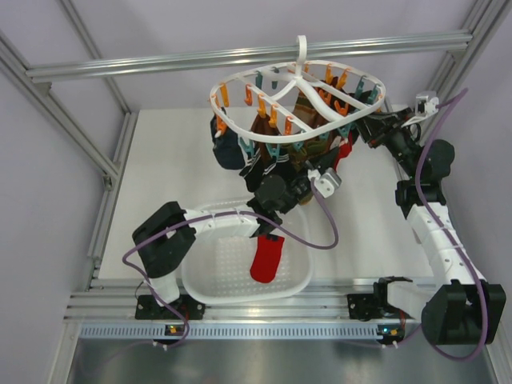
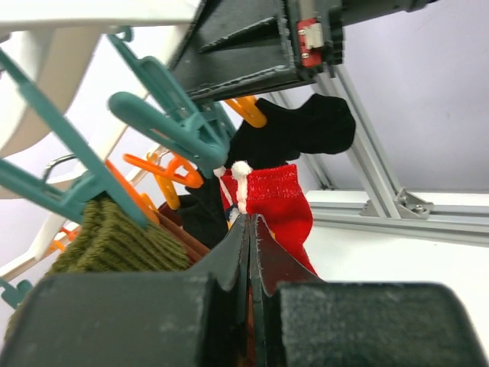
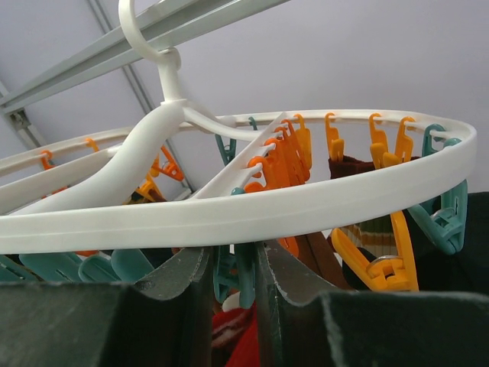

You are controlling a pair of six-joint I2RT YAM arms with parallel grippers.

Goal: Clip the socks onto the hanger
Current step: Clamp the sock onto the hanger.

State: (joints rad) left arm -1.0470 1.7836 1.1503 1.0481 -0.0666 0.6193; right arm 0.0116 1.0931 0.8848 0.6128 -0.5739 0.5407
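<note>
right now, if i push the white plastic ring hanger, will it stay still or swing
Likely swings: the white plastic ring hanger hangs from one hook on the aluminium rail. It looks stiff, but the dangling orange and teal clips would probably jiggle.

Your left arm (image 1: 216, 224) and right arm (image 1: 438, 240) pair white link shells with bulky black joint housings; a purple cable (image 1: 320, 237) trails loosely off each; black bases (image 1: 164, 308) sit at six o'clock; left claw (image 2: 250, 225) and right claw (image 3: 233, 260) have dark, matte, wedge-shaped fingers.
</note>
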